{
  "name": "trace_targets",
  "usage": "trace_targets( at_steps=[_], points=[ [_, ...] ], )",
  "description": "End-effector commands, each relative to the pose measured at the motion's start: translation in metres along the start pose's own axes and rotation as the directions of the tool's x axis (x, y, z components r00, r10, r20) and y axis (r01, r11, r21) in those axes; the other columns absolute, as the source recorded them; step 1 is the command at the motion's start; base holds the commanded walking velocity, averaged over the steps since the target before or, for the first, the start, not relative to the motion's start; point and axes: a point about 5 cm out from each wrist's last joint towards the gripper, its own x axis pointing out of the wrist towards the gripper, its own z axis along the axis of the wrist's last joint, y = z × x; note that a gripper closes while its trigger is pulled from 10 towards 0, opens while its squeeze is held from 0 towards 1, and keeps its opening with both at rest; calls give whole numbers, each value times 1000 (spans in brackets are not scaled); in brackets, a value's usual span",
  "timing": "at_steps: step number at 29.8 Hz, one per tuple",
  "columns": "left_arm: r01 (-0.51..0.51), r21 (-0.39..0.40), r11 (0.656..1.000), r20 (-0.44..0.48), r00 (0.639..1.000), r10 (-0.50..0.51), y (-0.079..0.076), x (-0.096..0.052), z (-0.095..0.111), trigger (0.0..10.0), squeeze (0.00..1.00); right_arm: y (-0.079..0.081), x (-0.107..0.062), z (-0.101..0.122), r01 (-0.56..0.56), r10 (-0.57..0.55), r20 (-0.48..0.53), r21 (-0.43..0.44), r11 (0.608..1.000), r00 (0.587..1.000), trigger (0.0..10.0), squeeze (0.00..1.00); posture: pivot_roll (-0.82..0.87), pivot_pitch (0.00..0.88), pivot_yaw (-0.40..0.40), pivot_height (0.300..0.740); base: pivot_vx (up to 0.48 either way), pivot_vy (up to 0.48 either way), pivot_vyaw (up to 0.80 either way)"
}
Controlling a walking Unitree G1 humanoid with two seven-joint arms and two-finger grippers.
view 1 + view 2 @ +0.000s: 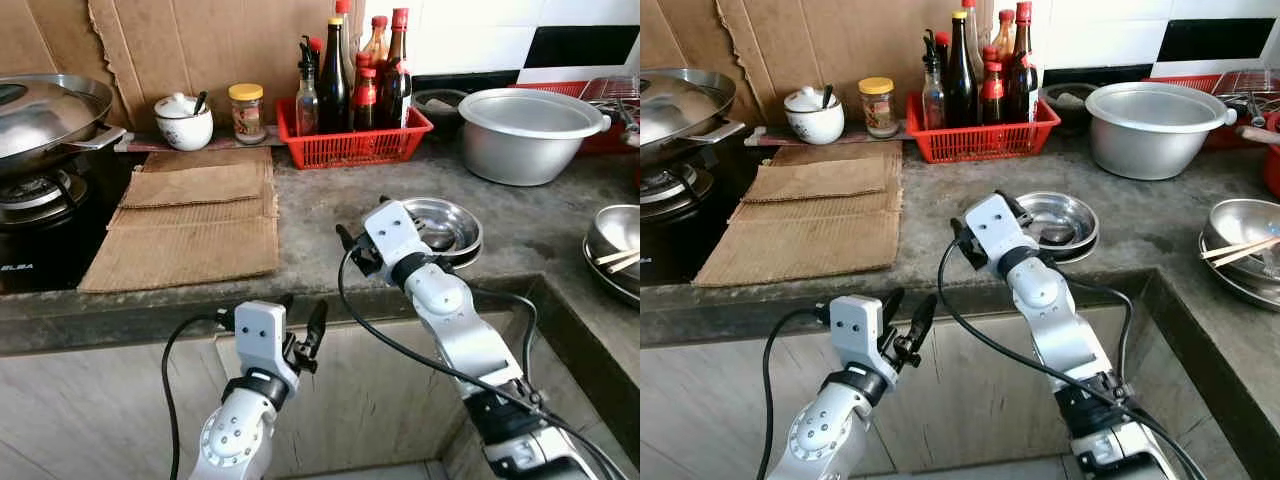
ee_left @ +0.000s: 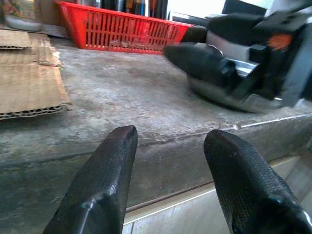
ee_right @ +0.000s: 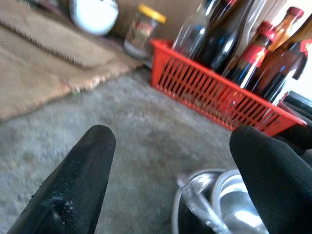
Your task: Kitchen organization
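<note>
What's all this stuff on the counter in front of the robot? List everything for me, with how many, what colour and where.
Wok: one, silver, on the black stove at the far left.
Cardboard sheets: several, brown, flat on the counter beside the stove.
Lidded pot: one, white, at the back wall.
Jar: one, yellow lid, right of the white pot.
Basket: one, red, at the back, holding sauce bottles, several, mostly dark with red caps.
Large basin: one, silver, back right.
Small dishes: two, stacked, silver, mid-counter near the front edge.
Bowl with chopsticks: one, silver, far right.
Left gripper: open, at the counter edge.
Right gripper: open, just left of the small dishes.
</note>
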Motion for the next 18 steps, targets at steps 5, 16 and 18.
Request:
trace_targets(
  at_steps=[5,16,18],
  points=[
    [-4,20,1000,17,1000,3,0,-2,3,10000,0,-5,5,-2,33,-34,-25,-25,999,999,10000,0,99,56,-21,740,0,0,0],
    [12,16,1000,77,997,-13,-2,1,12,10000,0,-13,8,-9,84,-86,-57,-34,996,995,0,0,98,55,-22,740,0,0,0],
    [11,15,1000,78,997,-12,-2,1,12,10000,0,-13,8,-9,84,-86,-57,-35,996,995,0,0,98,55,-22,740,0,0,0]
  ],
)
